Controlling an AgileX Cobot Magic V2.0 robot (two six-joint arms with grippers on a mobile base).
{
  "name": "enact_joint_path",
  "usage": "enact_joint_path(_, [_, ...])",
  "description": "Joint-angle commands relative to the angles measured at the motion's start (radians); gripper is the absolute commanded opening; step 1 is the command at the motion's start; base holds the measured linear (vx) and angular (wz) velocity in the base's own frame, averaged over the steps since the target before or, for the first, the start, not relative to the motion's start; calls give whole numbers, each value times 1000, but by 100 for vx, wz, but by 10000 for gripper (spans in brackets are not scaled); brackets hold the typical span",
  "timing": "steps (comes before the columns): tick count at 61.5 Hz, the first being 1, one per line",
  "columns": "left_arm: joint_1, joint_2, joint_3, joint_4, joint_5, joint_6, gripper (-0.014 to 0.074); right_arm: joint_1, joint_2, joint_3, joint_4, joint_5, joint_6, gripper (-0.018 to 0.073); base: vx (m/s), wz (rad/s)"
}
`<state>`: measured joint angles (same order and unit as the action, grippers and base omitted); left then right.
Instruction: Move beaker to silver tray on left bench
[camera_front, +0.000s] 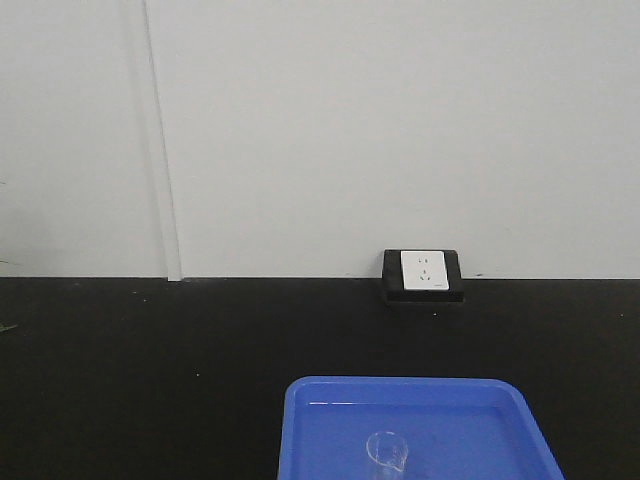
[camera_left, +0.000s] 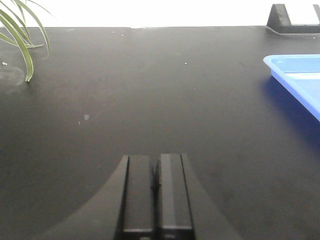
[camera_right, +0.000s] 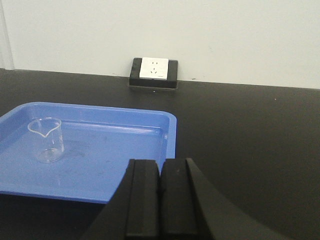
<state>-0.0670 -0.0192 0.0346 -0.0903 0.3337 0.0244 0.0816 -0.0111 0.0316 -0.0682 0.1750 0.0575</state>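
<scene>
The small clear glass beaker (camera_right: 46, 139) stands upright in a bright blue plastic tray (camera_right: 100, 175), with its pouring lip toward me. In the front view the beaker (camera_front: 386, 452) shows at the bottom edge, inside the blue tray (camera_front: 300, 420). My right gripper (camera_right: 160, 170) is shut and empty, at the tray's near right corner, well right of the beaker. My left gripper (camera_left: 156, 167) is shut and empty over the bare black worktop (camera_left: 150, 90), left of the blue tray (camera_left: 295, 75). The silver tray is out of view.
A white wall socket in a black housing (camera_front: 424, 276) sits at the back of the bench against the white wall; it also shows in the right wrist view (camera_right: 154, 72). Green plant leaves (camera_left: 22, 35) hang at the far left of the worktop.
</scene>
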Motion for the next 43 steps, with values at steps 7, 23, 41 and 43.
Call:
enact_joint_path(7, [2, -7, 18, -5, -84, 0, 1, -4, -12, 5, -4, -78, 0, -11, 0, 0])
enact_joint_path(23, [2, -7, 18, -5, -84, 0, 1, -4, -12, 5, -4, -78, 0, -11, 0, 0])
enact_joint_path(41, [2, -7, 18, -5, -84, 0, 1, -4, -12, 5, -4, -78, 0, -11, 0, 0])
enact_joint_path(43, [2, -7, 18, -5, -84, 0, 1, -4, -12, 5, -4, -78, 0, -11, 0, 0])
